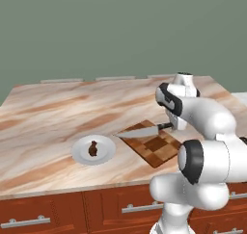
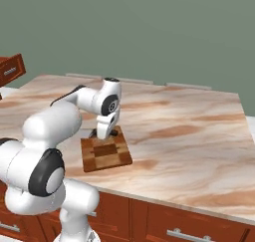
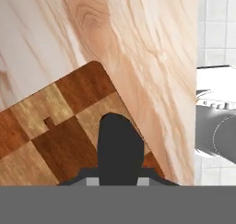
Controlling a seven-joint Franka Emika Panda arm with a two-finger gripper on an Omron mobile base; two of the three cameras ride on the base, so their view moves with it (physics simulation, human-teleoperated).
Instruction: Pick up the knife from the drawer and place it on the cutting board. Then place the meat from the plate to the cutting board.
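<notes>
My gripper (image 1: 170,126) is shut on the knife's short dark handle (image 3: 120,147), low over the checkered cutting board (image 1: 158,144). The knife (image 1: 139,131) lies nearly level, its silver blade pointing left past the board's far-left edge over the counter. In the right base view the gripper (image 2: 95,133) sits over the middle of the board's (image 2: 106,155) far edge, half hidden behind the wrist. In the hand view the gripper (image 3: 119,179) looks down on the board's (image 3: 55,126) corner squares. The white plate (image 1: 107,155) with the small dark meat (image 1: 92,149) stands left of the board. The drawer is in view at the far left of the right base view.
The marble counter (image 1: 53,112) stretches wide to the left and behind. Brown cabinet drawers with bar handles (image 1: 140,208) run below its front edge. A red-brown cabinet piece (image 2: 10,70) juts in at the far left. The counter's edge (image 3: 192,103) lies close beside the board.
</notes>
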